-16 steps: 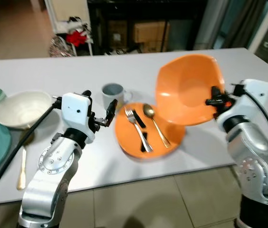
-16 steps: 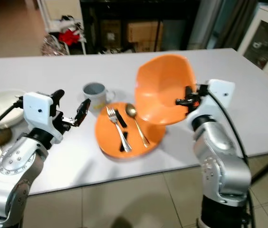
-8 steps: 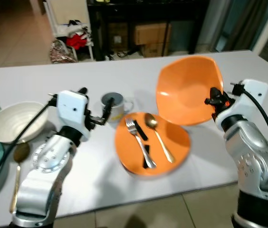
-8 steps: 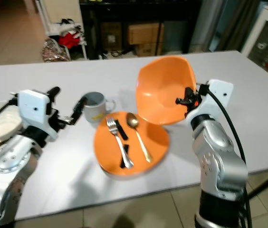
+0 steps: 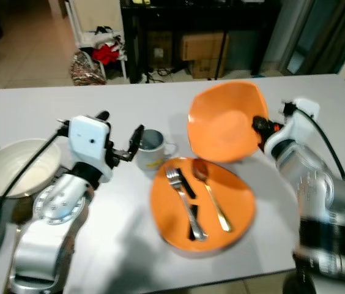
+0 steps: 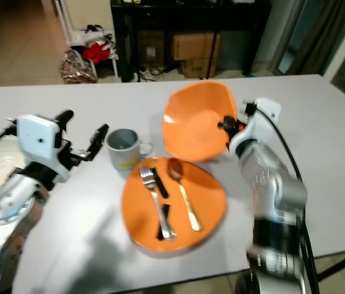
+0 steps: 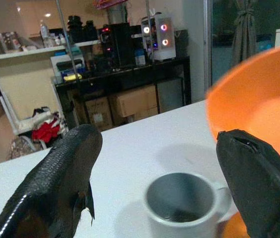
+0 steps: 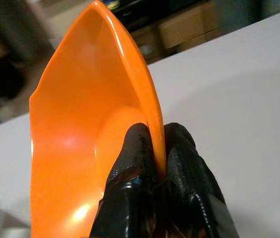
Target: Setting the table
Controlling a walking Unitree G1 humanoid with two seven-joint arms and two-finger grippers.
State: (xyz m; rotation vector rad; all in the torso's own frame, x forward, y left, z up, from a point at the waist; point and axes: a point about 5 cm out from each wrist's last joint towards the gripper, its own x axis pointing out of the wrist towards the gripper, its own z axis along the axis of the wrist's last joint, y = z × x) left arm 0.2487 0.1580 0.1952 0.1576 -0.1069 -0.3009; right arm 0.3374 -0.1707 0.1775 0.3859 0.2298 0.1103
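Right gripper [image 6: 224, 127]: fingers pinched on the rim of one orange bowl [image 5: 221, 122], held tilted almost on edge, clear of the table [image 5: 50, 104], its hollow facing the robot's left. Below and to the left of that gripper: one orange plate [image 5: 203, 205] flat on the table, carrying a fork [image 5: 185, 199], a gold spoon [image 5: 212, 196] and a dark-handled piece (too blurred to name). The bowl's lower edge hangs just above the plate's far rim. Left gripper [image 7: 155, 188]: fingers spread wide, holding nothing, aimed at a grey mug [image 5: 150, 147] that stands just ahead of it, between the fingertips' line and the plate. Behind the left arm: one white bowl [image 5: 13, 165]. Risks, as judged: the grip is a thin pinch on a smooth rim, so the tilted bowl could pivot or slip out; lowered here, it could land on the cutlery and scatter it; the left fingers, closing off-centre, could tip the mug.
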